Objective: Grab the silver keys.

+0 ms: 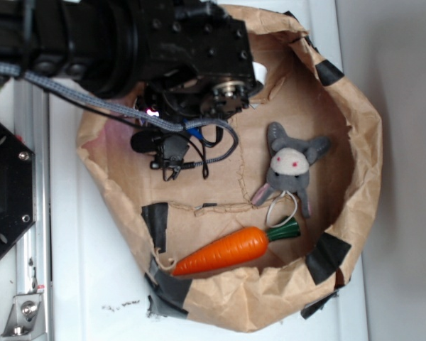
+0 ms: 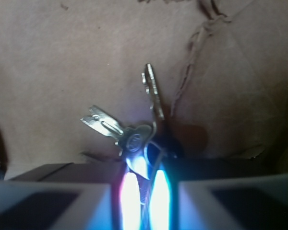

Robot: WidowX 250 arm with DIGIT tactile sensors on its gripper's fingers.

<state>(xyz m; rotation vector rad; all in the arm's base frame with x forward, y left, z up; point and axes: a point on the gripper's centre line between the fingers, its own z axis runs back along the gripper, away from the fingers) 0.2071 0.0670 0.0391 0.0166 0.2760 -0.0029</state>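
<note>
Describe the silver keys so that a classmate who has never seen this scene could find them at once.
Start at the crumpled brown paper nest on the white table, then look under the black robot arm. There, at the end effector, lie the silver keys: thin, shiny metal blades fanned out, unlike the orange carrot and the grey stuffed bunny.

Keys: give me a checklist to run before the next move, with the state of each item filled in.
1. Keys in wrist view: ok, fanned on the paper just ahead of the gripper.
2. Keys between the fingers: ok, the ring end sits in the narrow gap.
3. Firm grip: cannot tell, the glare hides the contact.
4. Carrot clear of the gripper: ok.
5. Toy clear: ok.
6. Keys in exterior view: not ok, the arm hides them.
</note>
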